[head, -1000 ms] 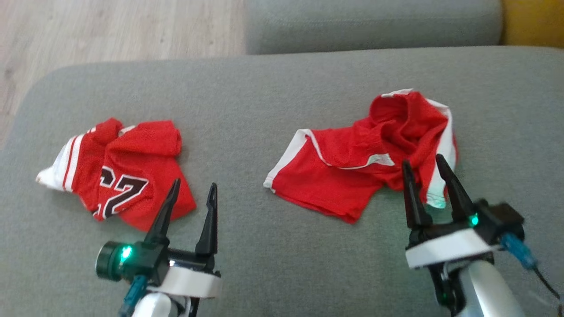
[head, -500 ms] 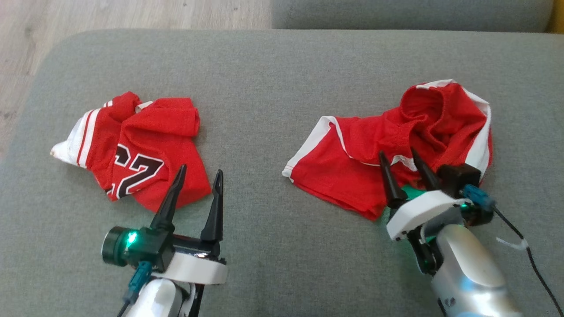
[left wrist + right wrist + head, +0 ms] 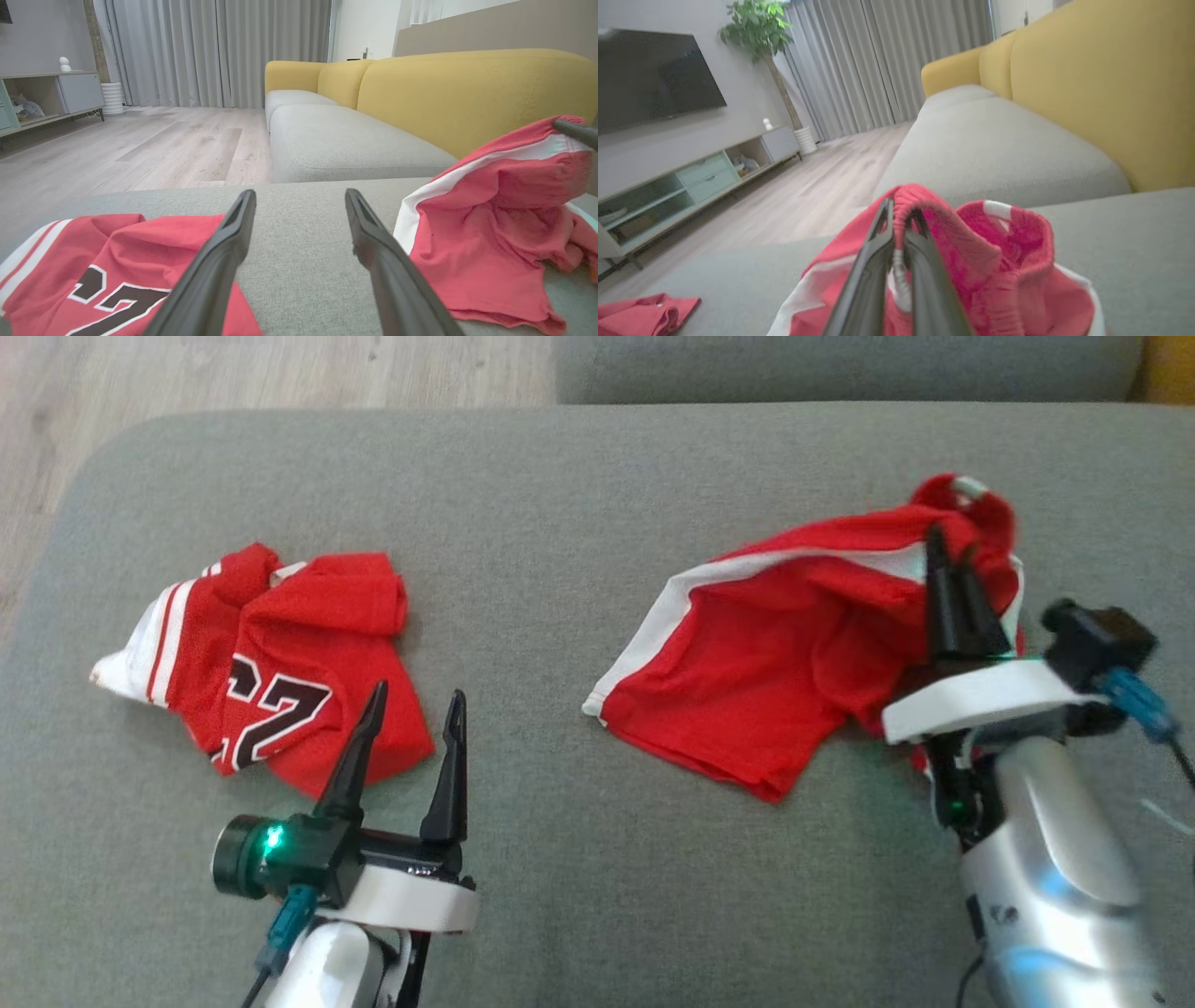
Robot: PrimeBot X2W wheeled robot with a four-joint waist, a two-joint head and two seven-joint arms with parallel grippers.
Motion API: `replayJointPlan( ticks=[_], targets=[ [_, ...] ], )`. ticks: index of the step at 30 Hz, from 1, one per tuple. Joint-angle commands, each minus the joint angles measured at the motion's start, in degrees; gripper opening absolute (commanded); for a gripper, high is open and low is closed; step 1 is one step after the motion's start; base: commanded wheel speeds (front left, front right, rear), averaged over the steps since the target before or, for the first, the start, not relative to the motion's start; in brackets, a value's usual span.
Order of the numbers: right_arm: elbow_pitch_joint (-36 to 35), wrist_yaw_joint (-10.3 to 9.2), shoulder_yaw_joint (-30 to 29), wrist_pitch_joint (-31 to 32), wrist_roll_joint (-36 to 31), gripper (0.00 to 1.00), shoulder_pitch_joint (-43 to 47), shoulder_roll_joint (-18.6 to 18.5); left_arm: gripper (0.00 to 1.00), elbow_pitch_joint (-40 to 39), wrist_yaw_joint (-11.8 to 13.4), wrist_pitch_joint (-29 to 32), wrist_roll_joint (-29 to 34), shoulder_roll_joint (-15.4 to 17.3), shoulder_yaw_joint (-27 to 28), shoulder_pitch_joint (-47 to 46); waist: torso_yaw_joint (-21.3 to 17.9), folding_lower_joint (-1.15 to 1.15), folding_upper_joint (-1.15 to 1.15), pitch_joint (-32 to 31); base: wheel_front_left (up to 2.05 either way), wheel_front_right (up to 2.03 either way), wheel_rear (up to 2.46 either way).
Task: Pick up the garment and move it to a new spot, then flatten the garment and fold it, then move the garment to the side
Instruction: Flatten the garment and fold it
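The right gripper had its two fingers pressed together on the waistband of the red shorts. The shorts hung from the tips at the right side of the grey cushion, the waist end up and the leg end lying on the cloth. The left gripper had its fingers spread and held nothing, just beside a red jersey. The right wrist view showed the gathered elastic band pinched between the fingers, which the head view gave less plainly. The left wrist view showed the shorts standing up like a tent. The shorts were of thin mesh with white side stripes; the cushion was of woven fabric.
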Motion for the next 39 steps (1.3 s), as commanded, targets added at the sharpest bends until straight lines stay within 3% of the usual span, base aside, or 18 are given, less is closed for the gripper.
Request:
replayJointPlan(
  ticks=[1,10,13,20,26,32,35,39],
  targets=[
    [-4.4,-0.04,-0.3,-0.6,0.2,0.0,1.2,-0.1,1.0,-1.4,-0.1,-0.3,0.8,0.1,2.6,-1.6,-0.8,0.0,0.0,-1.1,0.0,0.0,0.0],
    [-13.5,-0.04,-6.5,0.4,-5.5,0.0,2.7,-0.7,1.0,-1.3,-0.5,-0.3,1.2,-0.6,3.7,0.0,-2.5,0.0,0.0,-4.4,0.0,0.0,0.0],
    [-17.3,-0.04,-8.8,2.7,-7.6,0.0,2.7,-2.4,1.0,-1.3,-0.6,-0.3,1.2,-0.9,4.2,0.5,-3.0,0.0,0.0,-5.4,0.0,0.0,0.0],
    [-26.8,-0.04,-15.0,9.6,-10.6,0.0,0.5,-9.1,1.0,-1.6,-0.9,-0.3,1.4,-1.4,5.2,1.8,-3.4,0.0,0.0,-7.2,0.0,0.0,0.0],
    [-35.9,-0.04,-15.8,17.4,-11.7,0.0,-1.0,-17.4,1.0,-2.3,-1.4,-0.3,1.4,-1.8,6.2,2.2,-2.6,0.0,0.0,-6.4,0.0,0.0,0.0],
    [-39.7,-0.04,-5.5,25.2,-11.6,0.0,-0.1,-27.2,1.0,-2.5,-1.9,-0.3,1.7,-2.2,7.3,0.5,0.2,0.0,0.0,-3.7,0.0,0.0,0.0],
    [-37.6,-0.04,2.9,27.6,-9.4,0.0,-1.0,-29.3,1.0,-2.6,-2.2,-0.3,2.0,-2.3,8.0,-1.0,2.6,0.0,0.0,-1.9,0.0,0.0,0.0],
    [-29.6,-0.04,17.2,28.3,-5.9,0.0,-4.5,-30.6,1.0,-2.0,-3.4,-0.3,2.7,-2.6,7.3,-3.0,6.8,0.0,0.0,0.4,0.0,0.0,0.0]
  ],
)
